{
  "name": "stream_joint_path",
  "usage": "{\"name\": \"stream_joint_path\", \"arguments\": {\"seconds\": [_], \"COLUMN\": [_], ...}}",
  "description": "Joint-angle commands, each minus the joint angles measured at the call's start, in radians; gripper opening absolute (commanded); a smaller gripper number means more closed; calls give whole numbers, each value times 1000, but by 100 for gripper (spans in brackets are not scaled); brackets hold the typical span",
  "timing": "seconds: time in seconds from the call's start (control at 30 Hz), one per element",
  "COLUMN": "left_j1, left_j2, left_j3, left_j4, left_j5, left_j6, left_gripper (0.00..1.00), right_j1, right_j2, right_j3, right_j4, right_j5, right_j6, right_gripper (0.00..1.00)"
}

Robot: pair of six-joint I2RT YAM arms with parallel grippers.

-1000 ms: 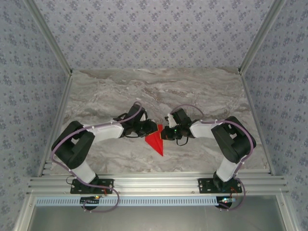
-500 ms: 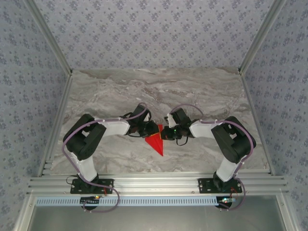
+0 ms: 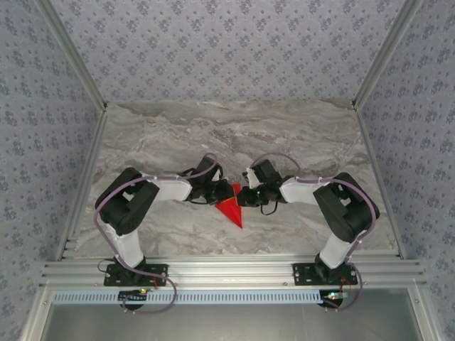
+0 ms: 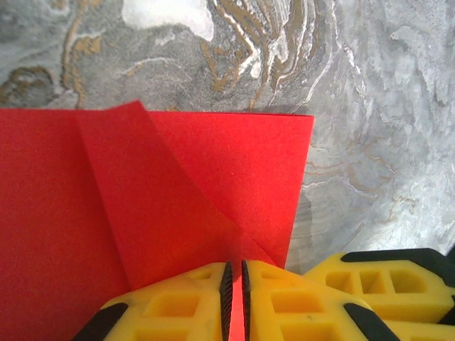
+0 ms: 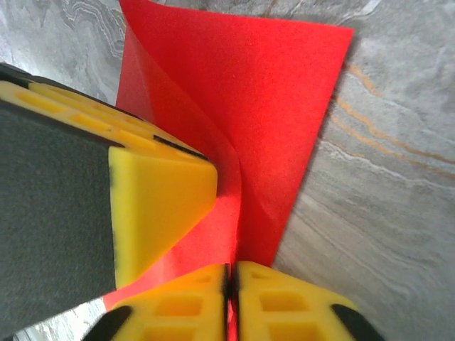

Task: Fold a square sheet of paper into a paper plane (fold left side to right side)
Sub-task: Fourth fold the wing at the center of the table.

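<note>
Left gripper (image 4: 234, 268) at nine o'clock, right gripper (image 5: 232, 270) at three, jaws narrowly pinching creased red paper sheet (image 3: 231, 211); mid-fold, likely flatten next.

The paper (image 4: 178, 206) was thin, matt and finely grained. The fingers (image 4: 199, 284) were matt yellow plastic. The table (image 3: 298, 135) had a smooth marbled finish; the rails (image 3: 234, 270) were bare ribbed metal.

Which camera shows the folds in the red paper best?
The left wrist view. The red paper is up close there, and the folded flap with its creases is plain. The right wrist view has the red paper close too, but curled and partly hidden. The top view shows its whole pointed shape, too small for creases.
</note>
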Motion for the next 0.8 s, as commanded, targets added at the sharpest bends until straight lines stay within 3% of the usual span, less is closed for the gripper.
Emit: {"name": "stream_joint_path", "arguments": {"seconds": [0.0,0.17,0.37,0.77], "left_j1": [-7,-7,-8,-7], "left_j2": [26,27,28,24], "left_j3": [-59,-69,-65,-66], "left_j4": [-55,-51,-51,-52], "left_j5": [-37,-41,-41,-39], "left_j6": [-9,-11,-9,-8], "left_gripper": [15,14,14,14], "right_j1": [-10,-9,56,124], "right_j2": [-89,-181,-176,-37], "right_j3": [9,3,-35,-53], "right_j4": [-54,-75,-12,-36], "right_j5": [10,-37,-186,-128], "right_j6": [-17,-14,39,36], "right_gripper": [24,34,25,21]}}
